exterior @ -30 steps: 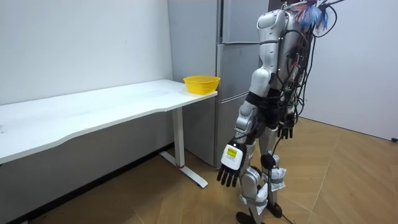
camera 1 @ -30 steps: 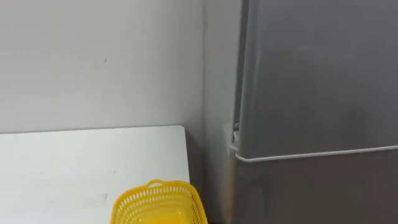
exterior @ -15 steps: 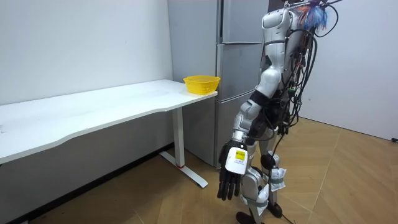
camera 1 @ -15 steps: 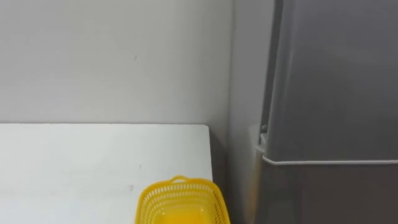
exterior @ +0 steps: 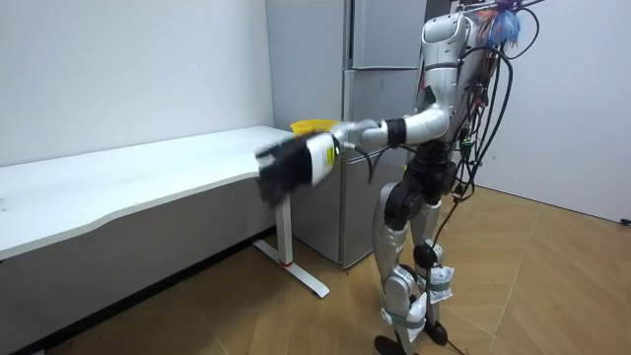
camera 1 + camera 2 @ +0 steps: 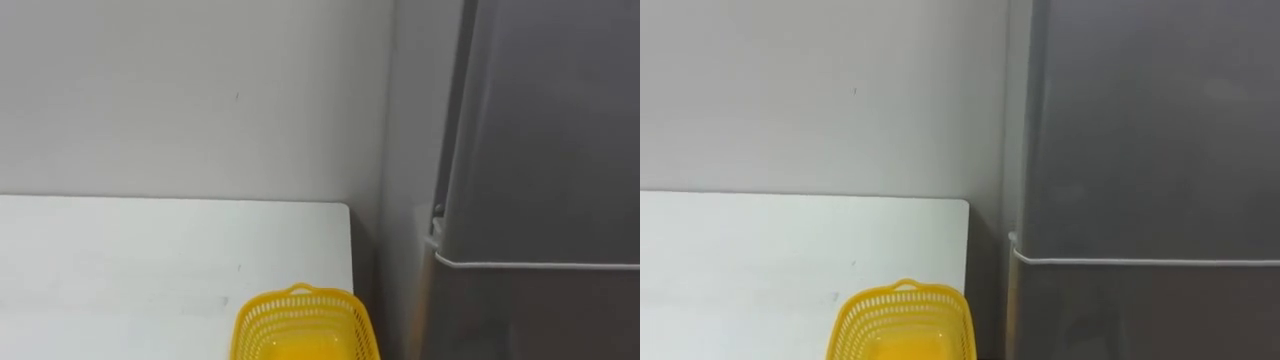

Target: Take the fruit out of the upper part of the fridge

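Item sought: contents unseen, shut behind the upper door (image 6: 550,130) of the fridge (image 5: 360,212). The door is judged stiff, smooth and held by its seal, so it wants a firm pull at a free edge. No handle shows, and a small fitting (image 6: 437,212) at its lower left corner may be a hinge.

Left hand (image 5: 294,170): stretched out level on the table (image 6: 120,260) side of the fridge, wide open.

Eye views give the seam (image 6: 540,266) under the door and a yellow basket (image 6: 305,325) on the table just left of the fridge; the room view adds the robot standing before the fridge.
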You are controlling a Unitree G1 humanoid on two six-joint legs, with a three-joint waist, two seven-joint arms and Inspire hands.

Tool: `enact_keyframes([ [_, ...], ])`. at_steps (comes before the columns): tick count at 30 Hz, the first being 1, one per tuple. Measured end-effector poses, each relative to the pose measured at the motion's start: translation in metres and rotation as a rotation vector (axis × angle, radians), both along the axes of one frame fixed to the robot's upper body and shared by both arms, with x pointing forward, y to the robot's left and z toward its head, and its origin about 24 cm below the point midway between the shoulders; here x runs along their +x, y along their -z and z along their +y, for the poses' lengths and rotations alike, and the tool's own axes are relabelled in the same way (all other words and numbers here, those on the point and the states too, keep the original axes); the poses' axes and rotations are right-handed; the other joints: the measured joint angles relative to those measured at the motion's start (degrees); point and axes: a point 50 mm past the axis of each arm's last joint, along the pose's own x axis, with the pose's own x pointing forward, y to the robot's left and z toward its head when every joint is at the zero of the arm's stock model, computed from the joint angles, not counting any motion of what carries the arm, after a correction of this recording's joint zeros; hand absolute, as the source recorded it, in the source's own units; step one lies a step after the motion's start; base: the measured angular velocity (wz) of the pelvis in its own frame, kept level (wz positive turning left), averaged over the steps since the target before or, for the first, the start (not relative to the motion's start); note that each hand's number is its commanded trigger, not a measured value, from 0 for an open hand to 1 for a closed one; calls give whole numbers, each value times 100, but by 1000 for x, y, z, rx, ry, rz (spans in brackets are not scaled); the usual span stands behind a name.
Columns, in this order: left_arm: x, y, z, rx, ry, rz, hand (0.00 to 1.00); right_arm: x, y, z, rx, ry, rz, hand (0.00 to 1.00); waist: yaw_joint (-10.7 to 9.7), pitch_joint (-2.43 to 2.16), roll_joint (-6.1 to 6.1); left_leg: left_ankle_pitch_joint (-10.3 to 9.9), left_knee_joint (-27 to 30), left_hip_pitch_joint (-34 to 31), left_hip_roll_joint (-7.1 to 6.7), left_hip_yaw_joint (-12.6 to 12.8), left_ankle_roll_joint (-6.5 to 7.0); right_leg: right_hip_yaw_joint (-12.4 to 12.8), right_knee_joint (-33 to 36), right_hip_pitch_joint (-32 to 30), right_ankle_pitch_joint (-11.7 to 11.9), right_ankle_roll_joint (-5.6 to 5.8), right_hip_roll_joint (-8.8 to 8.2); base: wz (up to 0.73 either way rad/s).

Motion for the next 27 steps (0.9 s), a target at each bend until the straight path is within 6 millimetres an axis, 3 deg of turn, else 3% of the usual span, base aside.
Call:
enact_keyframes([
  [4, 5, -58, 4, 255, -4, -133, 0, -10, 1, 0, 3, 3, 22, 0, -24, 26, 21, 0, 0, 21, -2, -3, 0, -1, -13, 4, 0, 1, -7, 0],
  [6, 7, -74, 2, 313, 6, -186, 0, -12, 1, 0, 8, 3, 26, 0, -51, 55, 45, 0, 3, 47, -4, -4, 0, 6, -24, 16, 1, 2, -4, 0],
  [10, 12, -110, -15, 476, 92, -290, 0, -17, 1, 2, 42, -4, 26, 0, -154, 69, 60, 0, 2, -1, -12, -84, 1, -22, -115, 53, 20, 11, 7, 6],
  [17, 27, -149, -48, 624, 333, -450, 0, -23, 2, 2, 81, -15, 59, 0, -413, 121, 133, 0, 8, -53, -21, -117, 3, -27, -108, 19, 21, 11, 3, 2],
  [22, 56, -163, -86, 685, 698, -515, 0, -30, 4, 7, 140, -20, 95, 0, -755, 148, 90, 6, 2, -12, -42, -191, 10, -127, -123, 106, 22, 15, -20, 8],
  [27, 81, -168, -119, 626, 1086, -616, 0, -28, 4, 9, 164, -39, 104, 0, -969, 152, 59, 13, -12, -31, -33, -128, 12, 3, -107, 11, 23, 13, -6, -10],
])
